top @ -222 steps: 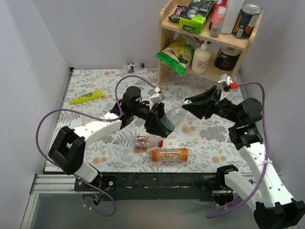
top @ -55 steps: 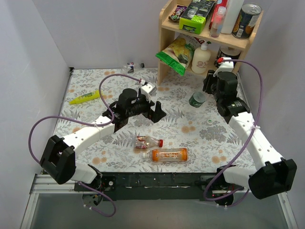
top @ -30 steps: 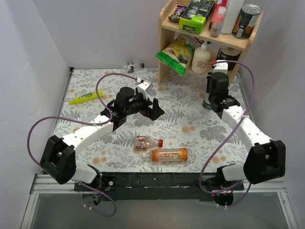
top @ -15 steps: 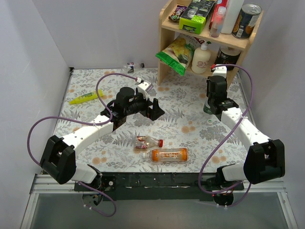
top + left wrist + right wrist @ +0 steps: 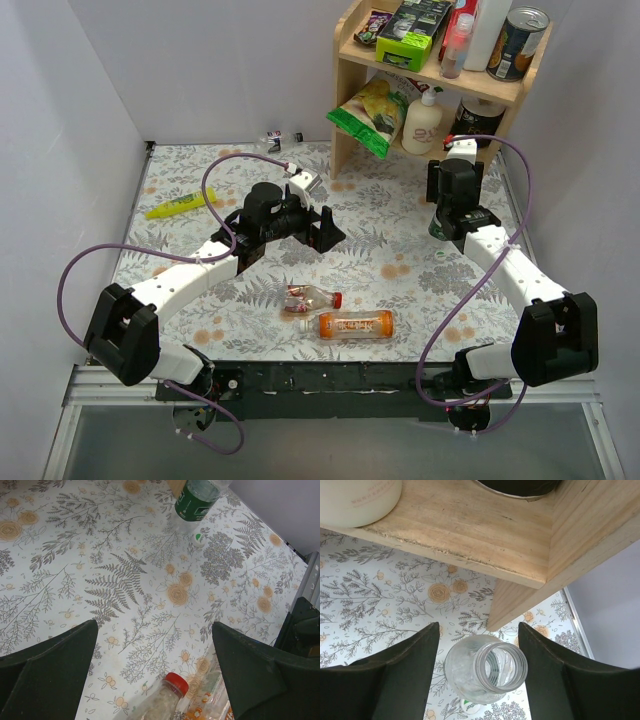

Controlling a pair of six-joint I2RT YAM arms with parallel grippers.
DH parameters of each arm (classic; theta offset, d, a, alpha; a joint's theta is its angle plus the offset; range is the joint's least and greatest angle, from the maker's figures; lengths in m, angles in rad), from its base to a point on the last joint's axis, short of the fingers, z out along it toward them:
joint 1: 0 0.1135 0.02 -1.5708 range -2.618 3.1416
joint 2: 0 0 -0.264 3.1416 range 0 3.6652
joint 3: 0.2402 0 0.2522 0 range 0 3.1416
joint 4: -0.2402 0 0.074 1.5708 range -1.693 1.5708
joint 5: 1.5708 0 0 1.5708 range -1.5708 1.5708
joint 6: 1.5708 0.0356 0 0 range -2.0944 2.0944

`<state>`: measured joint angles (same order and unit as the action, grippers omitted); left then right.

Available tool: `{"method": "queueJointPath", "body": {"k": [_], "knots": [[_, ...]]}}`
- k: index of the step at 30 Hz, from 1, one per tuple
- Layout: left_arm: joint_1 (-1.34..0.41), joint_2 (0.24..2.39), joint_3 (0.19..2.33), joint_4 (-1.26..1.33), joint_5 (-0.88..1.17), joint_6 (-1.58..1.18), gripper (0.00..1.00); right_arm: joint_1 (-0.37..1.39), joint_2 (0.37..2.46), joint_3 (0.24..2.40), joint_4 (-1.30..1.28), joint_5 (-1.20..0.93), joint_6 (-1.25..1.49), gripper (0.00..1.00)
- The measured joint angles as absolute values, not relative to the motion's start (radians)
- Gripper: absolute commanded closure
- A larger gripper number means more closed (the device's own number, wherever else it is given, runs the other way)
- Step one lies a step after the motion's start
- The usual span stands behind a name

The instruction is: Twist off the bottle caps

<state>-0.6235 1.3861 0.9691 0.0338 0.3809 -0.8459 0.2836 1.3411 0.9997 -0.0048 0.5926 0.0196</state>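
Green bottle [image 5: 485,672] is uncapped, your right pincer [image 5: 479,630] loose around it, left pincer [image 5: 155,625] wide; next, clamp the red-capped bottle [image 5: 162,700].

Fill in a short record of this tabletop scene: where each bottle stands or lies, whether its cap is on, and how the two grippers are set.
Green-labelled clear plastic bottle: upright by the wooden shelf, mouth open, no cap
Small white cap: loose on the floral table beside that bottle
Red-capped clear bottle: lying down, cap on
Orange-filled bottle: lying beside it, whitish cap on
Right gripper: open, fingers either side of the green-labelled bottle's neck
Left gripper: open, holding nothing
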Motion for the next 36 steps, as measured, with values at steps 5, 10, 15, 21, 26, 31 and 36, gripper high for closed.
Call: {"method": "queueJointPath", "body": {"k": [5,10,15,21,26,31,36], "knots": [[-0.624,1.386,0.969,0.034,0.381,-0.846,0.02,0.284,1.337,1.000,-0.008,0.595,0.020,0.16],[-0.620,1.386,0.969,0.034,0.380,-0.856,0.02,0.284,1.326,1.000,-0.009,0.600,0.018,0.14],[-0.565,1.386,0.969,0.047,0.373,-0.939,0.02,0.283,1.305,1.015,-0.031,0.600,0.017,0.13],[-0.381,1.435,0.968,0.138,0.297,-1.200,0.02,0.284,1.242,1.040,-0.069,0.600,0.018,0.13],[-0.249,1.593,0.973,0.203,0.178,-1.472,0.02,0.283,1.158,1.078,-0.097,0.591,0.022,0.14],[-0.236,1.776,1.065,0.218,0.004,-1.707,0.02,0.283,1.037,1.085,-0.107,0.545,0.047,0.15],[-0.239,1.948,1.273,0.211,-0.171,-1.879,0.02,0.283,0.968,1.097,-0.113,0.493,0.068,0.16]]}}
